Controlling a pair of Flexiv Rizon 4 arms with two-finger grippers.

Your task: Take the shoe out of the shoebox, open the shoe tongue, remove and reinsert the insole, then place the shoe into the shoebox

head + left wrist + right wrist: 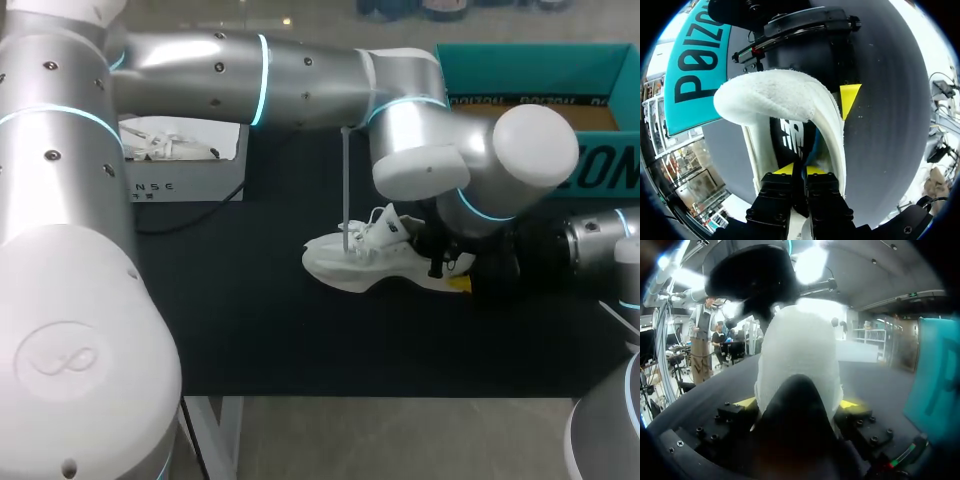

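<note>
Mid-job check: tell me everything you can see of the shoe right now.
The shoe is a white sneaker with white laces, a fuzzy white lining and a thick sole. It sits sole-down on the black table, toe toward my left, outside the teal box. The right claw grips its heel from both sides. The left claw reaches into its opening, pinching the black insole, which looks partly lifted.

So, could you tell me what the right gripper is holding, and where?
The right gripper holds the shoe by its heel, a finger on each side.
</note>
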